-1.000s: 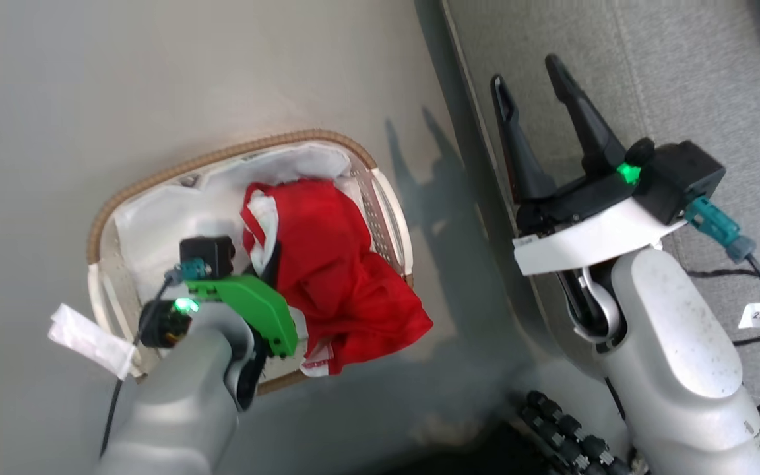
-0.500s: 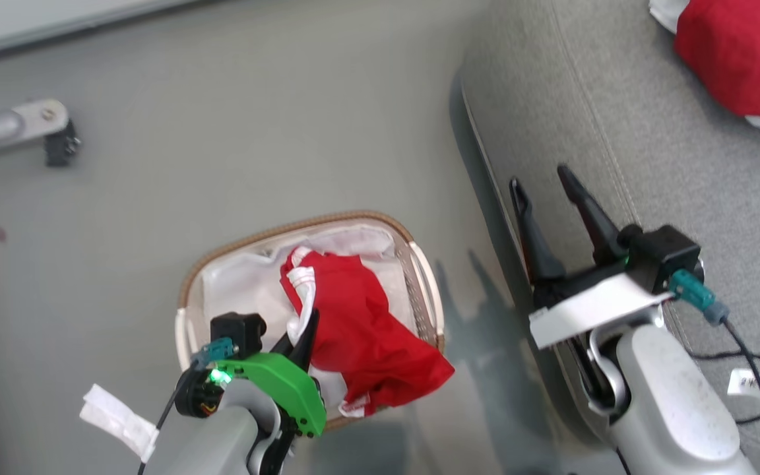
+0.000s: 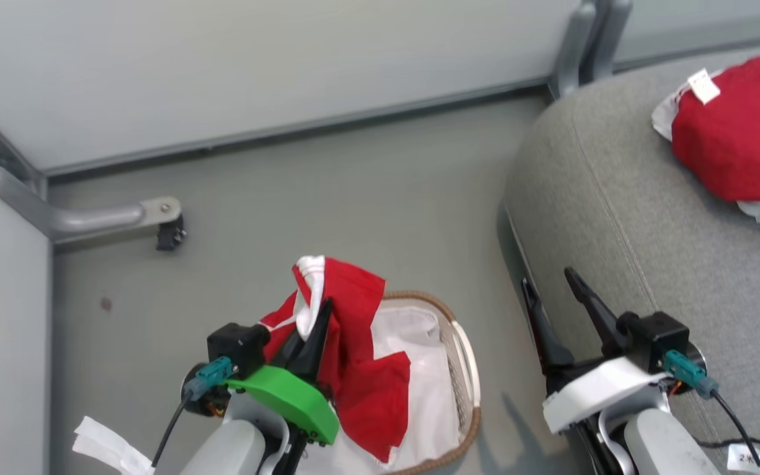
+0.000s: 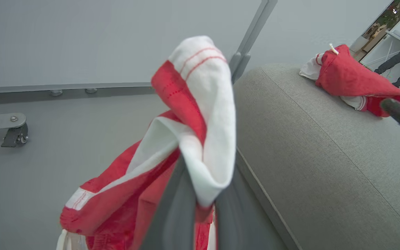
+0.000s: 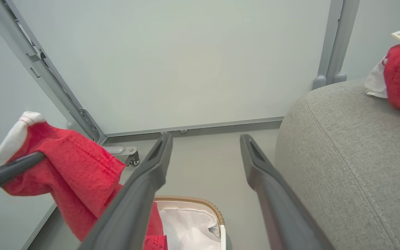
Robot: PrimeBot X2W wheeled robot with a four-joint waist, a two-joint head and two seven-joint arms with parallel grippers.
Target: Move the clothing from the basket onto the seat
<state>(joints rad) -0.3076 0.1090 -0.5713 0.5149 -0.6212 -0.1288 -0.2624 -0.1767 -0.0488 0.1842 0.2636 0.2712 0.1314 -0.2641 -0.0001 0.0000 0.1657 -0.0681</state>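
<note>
Red garment (image 3: 353, 343) of soft jersey with white trim hangs from the left gripper (image 3: 324, 310) in the head view, the two dark fingers clamped together on a fold near its white band. It hangs in the air in front of the left part of the oval white laundry basket (image 3: 469, 369) with a brown woven rim, above the white liner (image 3: 426, 356). The basket stands on the grey floor (image 3: 353, 185), just beside the large grey woven-fabric couch (image 3: 617, 231). A second red garment (image 3: 736, 145) lies on the couch, well apart from the basket. The right gripper (image 3: 547, 280) hovers at the couch's edge, fingers spread and empty.

From the left wrist, the left gripper (image 4: 203, 194) pinches the red garment (image 4: 200, 114), whose white band folds over the fingertips; the couch (image 4: 325, 156) and second red garment (image 4: 349, 80) lie beyond.

From the right wrist, the right gripper (image 5: 206, 139) stands wide apart to the right of the basket (image 5: 200, 201), with the red garment (image 5: 78, 163) at left and the couch (image 5: 342, 156) at right.
</note>
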